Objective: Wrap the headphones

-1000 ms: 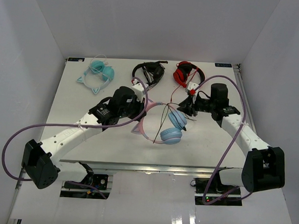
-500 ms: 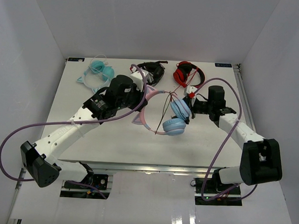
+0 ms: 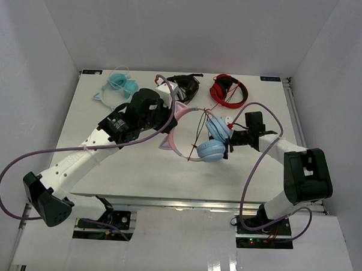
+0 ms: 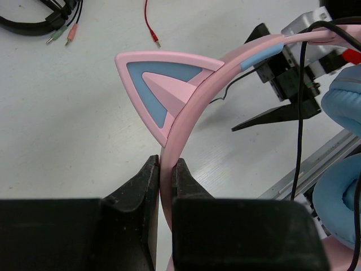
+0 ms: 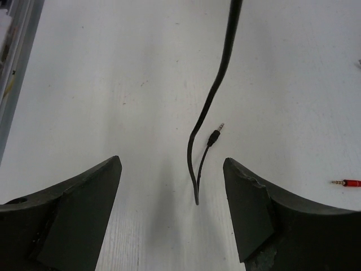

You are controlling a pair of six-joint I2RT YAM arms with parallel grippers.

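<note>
Over the middle of the white bench [image 3: 107,168] are the headphones [image 3: 217,130], pink band [image 4: 194,110] left, blue cups [image 3: 210,151] right. The left fingers [image 4: 141,186] are squeezed shut on the pink band. The right fingers [image 5: 96,186] are wide open, holding nothing. The thin black cable [image 5: 217,84] runs lengthways into their gap, so the right arm is nearer it. Its tiny plug [image 5: 215,134] sits there too. No words to read.

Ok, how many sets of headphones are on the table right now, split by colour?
Pink and light blue headphones: 1
Teal headphones: 1
Black headset: 1
Red headphones: 1
Total: 4
</note>
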